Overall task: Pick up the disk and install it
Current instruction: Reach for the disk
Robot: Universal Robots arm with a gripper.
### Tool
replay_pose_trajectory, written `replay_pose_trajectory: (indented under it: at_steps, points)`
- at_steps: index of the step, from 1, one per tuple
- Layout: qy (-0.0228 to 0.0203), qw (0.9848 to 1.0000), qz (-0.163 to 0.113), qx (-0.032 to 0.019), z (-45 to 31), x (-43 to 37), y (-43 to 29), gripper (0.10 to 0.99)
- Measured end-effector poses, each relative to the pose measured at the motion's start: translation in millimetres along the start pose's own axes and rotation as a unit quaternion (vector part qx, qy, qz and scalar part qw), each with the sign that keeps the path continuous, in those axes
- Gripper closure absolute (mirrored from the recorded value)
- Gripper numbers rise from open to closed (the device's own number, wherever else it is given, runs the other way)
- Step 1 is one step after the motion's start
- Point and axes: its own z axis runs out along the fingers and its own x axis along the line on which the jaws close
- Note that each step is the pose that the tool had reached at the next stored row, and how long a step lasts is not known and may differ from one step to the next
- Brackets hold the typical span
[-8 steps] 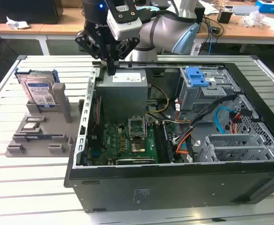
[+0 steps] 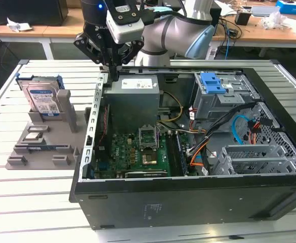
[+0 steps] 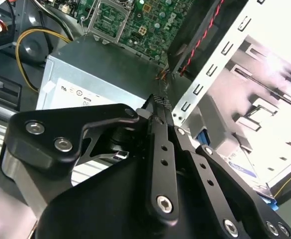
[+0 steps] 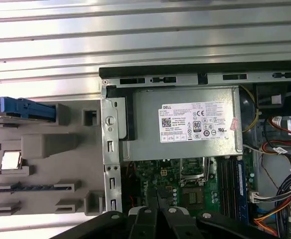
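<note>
The disk [image 2: 42,98], a silver drive with a white-and-blue label in a blue bracket, stands upright in a grey fixture [image 2: 39,139] on the slatted table at the exterior view's left. From above, in the first wrist view, the disk [image 4: 17,107] appears as a thin blue edge. My gripper [image 2: 111,76] hangs over the far left corner of the open computer case, at the metal rim beside the power supply, to the right of the disk and apart from it. Its black fingers [image 3: 157,107] are pressed together with nothing between them. The fingers [image 4: 156,211] point down over the power supply's corner.
The open computer case [image 2: 188,192] fills the table's middle and right. Inside are a grey power supply [image 2: 132,96], the motherboard [image 2: 137,152], cables, a drive cage with a blue latch [image 2: 212,82] and metal bays [image 2: 254,157]. Desks with clutter stand behind.
</note>
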Motion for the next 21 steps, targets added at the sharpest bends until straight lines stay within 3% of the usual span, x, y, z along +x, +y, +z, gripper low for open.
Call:
replay_pose_trajectory:
  at_steps: [2, 6, 11, 14, 21]
  points:
    - [0.0, 1.0, 0.0, 0.0, -0.2, 9.2, -0.7, 0.98]
    - [0.0, 1.0, 0.0, 0.0, -0.5, 19.5, -1.5, 0.98]
    - [0.0, 1.0, 0.0, 0.0, -0.7, 28.2, -2.1, 0.98]
    - [0.0, 1.0, 0.0, 0.0, -1.1, 42.9, -3.2, 0.98]
    - [0.0, 1.0, 0.0, 0.0, -1.5, 58.2, -4.3, 0.98]
